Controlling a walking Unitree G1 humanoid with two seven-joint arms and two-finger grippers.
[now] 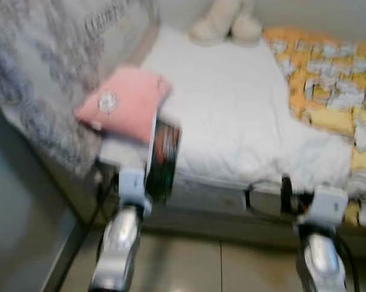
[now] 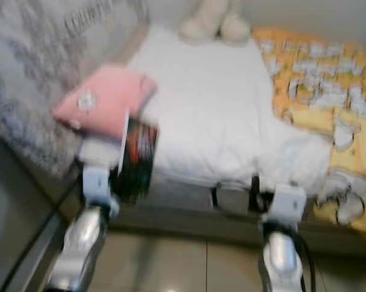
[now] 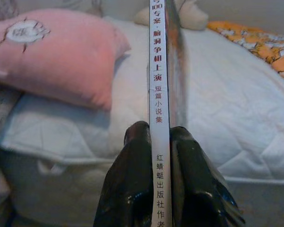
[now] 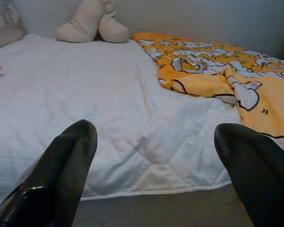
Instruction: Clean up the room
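Note:
My left gripper [image 1: 152, 182] is shut on a thin book [image 1: 164, 159] with a dark cover and a white spine [image 3: 158, 94] printed with Chinese characters. The book stands on edge at the near left corner of the bed, just below a pink pillow [image 1: 125, 103]. My right gripper [image 1: 268, 196] is open, its black fingers [image 4: 66, 165] spread wide in front of the bed's near edge, holding nothing. The bed carries a white quilted cover [image 1: 225, 103].
An orange and white patterned blanket [image 1: 329, 85] lies bunched along the bed's right side. A beige plush toy [image 1: 222, 24] sits at the far end against the wall. A grey patterned cloth [image 1: 42, 73] hangs on the left. Tiled floor [image 1: 219, 267] lies below.

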